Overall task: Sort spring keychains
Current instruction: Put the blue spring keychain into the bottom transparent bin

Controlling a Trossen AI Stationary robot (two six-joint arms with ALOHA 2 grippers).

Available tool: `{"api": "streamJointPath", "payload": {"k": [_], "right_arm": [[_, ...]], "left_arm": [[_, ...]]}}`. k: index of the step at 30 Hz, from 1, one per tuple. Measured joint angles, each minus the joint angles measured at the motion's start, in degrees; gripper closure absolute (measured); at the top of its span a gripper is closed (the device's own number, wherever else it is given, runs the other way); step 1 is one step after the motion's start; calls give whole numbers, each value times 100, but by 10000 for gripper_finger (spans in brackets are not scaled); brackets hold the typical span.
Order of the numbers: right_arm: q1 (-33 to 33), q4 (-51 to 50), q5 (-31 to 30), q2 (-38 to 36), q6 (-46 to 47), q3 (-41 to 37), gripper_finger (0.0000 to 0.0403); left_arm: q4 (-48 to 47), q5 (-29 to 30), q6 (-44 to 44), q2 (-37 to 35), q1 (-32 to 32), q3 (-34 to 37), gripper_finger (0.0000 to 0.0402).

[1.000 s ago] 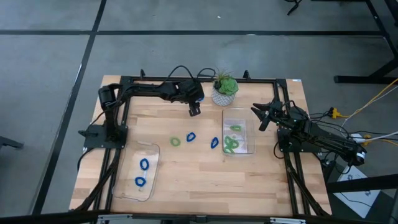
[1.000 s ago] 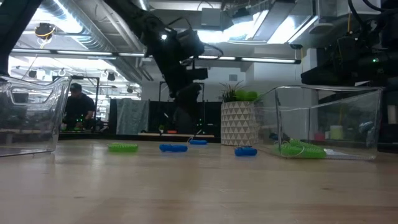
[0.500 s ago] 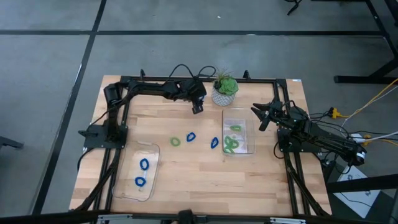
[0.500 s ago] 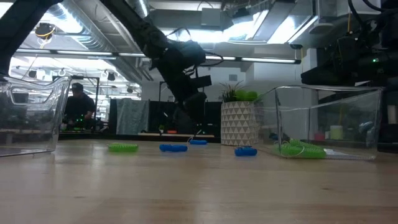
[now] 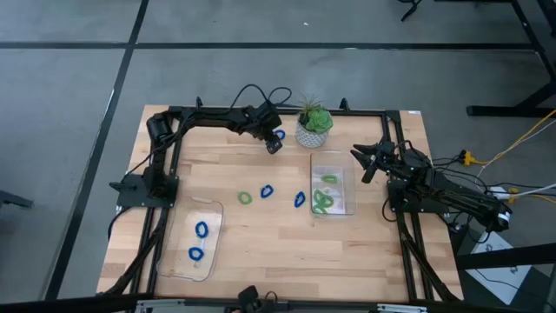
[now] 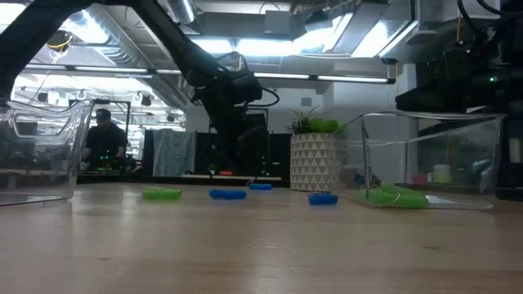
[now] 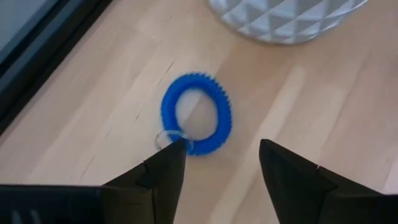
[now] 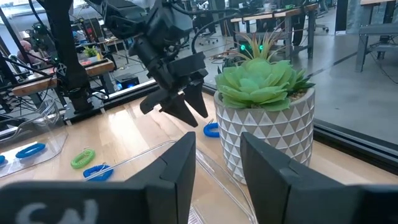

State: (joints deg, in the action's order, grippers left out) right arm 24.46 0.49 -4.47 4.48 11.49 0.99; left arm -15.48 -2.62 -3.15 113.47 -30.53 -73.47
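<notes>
One blue spring keychain [image 7: 196,122] lies flat on the table [image 5: 278,252] just beside the white plant pot [image 5: 311,136], right under my left gripper [image 5: 274,145]. My fingers [image 7: 163,177] stand spread apart, gripping nothing, poised over the coil's near edge without enclosing it. Three more keychains [image 5: 267,192] lie loose mid-table. My right gripper [image 5: 362,164] waits beside the clear tray [image 5: 349,193] of green coils, parted and empty.
</notes>
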Motion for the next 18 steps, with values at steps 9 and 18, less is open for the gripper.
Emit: {"api": "streamJointPath", "payload": {"k": [9, 18], "right_arm": [[-1, 0, 0, 1, 0, 0, 276], [0, 1, 0, 1, -1, 0, 276]], "left_arm": [[-299, 82, 997, 0, 97, -391, 206], [-2066, -185, 1140, 775, -61, -1795, 206]]}}
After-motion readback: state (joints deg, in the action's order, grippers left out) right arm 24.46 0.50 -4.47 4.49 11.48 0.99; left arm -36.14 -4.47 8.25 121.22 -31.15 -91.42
